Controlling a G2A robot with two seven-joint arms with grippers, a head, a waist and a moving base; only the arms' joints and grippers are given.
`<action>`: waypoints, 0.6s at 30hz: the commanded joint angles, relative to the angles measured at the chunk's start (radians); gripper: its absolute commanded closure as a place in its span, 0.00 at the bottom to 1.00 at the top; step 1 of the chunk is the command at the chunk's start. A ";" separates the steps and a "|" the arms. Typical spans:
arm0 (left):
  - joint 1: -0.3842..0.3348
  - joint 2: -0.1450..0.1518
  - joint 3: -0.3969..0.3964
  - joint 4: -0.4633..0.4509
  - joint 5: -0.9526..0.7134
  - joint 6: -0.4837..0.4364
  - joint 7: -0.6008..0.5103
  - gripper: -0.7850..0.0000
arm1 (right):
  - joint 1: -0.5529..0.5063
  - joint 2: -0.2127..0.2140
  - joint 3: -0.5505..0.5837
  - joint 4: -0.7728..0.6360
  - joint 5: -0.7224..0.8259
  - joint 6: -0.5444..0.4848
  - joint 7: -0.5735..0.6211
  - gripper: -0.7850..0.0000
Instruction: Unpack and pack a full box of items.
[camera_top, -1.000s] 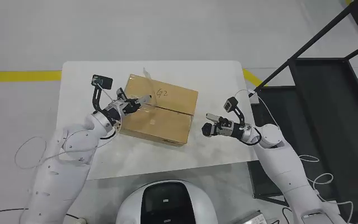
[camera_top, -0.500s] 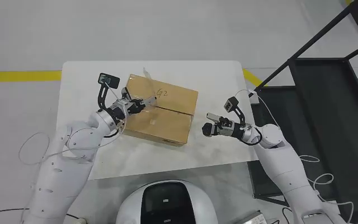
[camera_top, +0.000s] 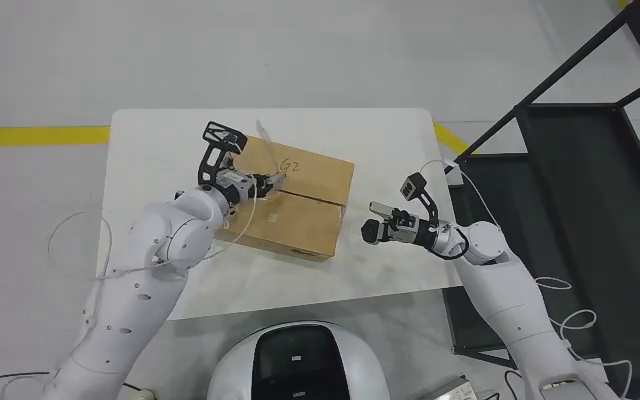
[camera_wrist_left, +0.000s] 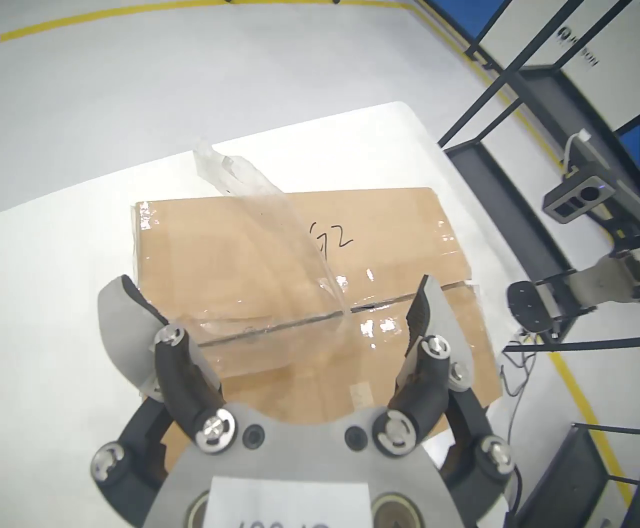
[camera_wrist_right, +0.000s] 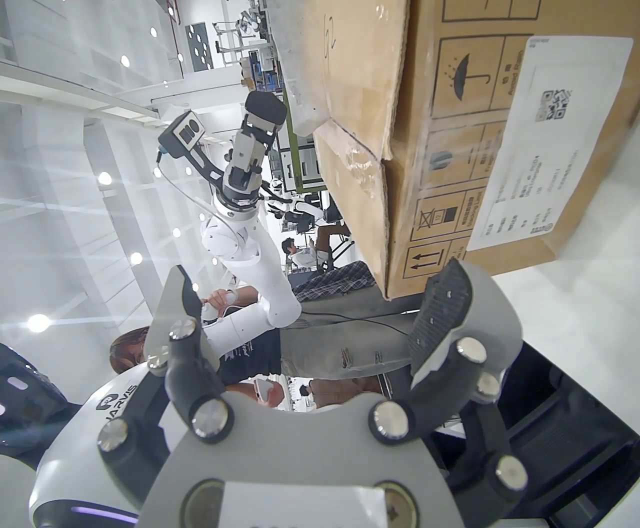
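Box: one cardboard box (camera_top: 290, 200) (camera_wrist_left: 300, 280) (camera_wrist_right: 450, 125) is seen lying near the middle of the one white table (camera_top: 400, 150), turned slightly askew. Its two top flaps are shut and meet at a seam.
Tape: one strip of clear tape (camera_top: 265, 140) (camera_wrist_left: 270, 210) is peeled up from the box top. One end is stuck at the seam and the free end is raised over the box's far edge. More clear tape is left flat along the seam.
Marks: one handwritten mark (camera_top: 290, 165) (camera_wrist_left: 332, 237) is found on the far flap. One white label (camera_wrist_right: 550, 140) is stuck on the end face turned to the right arm.
Left gripper: the left gripper (camera_top: 268, 182) (camera_wrist_left: 277, 300) is held above the left part of the box top. Its two fingers are spread wide and nothing is grasped.
Right gripper: the right gripper (camera_top: 372, 221) (camera_wrist_right: 315, 280) is held low over the table, near the box's right end and apart from it. Its two fingers are spread and nothing is held between them.
Surroundings: one black metal rack (camera_top: 560, 150) is placed at the table's right side, and one yellow line (camera_top: 50, 135) is painted on the floor.
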 joint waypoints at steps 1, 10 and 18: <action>-0.039 -0.009 0.039 0.022 0.016 0.001 -0.028 0.00 | 0.000 0.000 0.000 0.000 0.000 0.000 0.000 0.00; -0.141 -0.045 0.132 0.120 0.010 -0.015 -0.068 0.45 | 0.000 0.000 0.000 0.000 0.000 0.000 0.000 0.00; -0.164 -0.061 0.154 0.161 0.007 -0.002 -0.108 1.00 | 0.000 0.000 0.000 0.000 0.000 0.000 0.000 0.00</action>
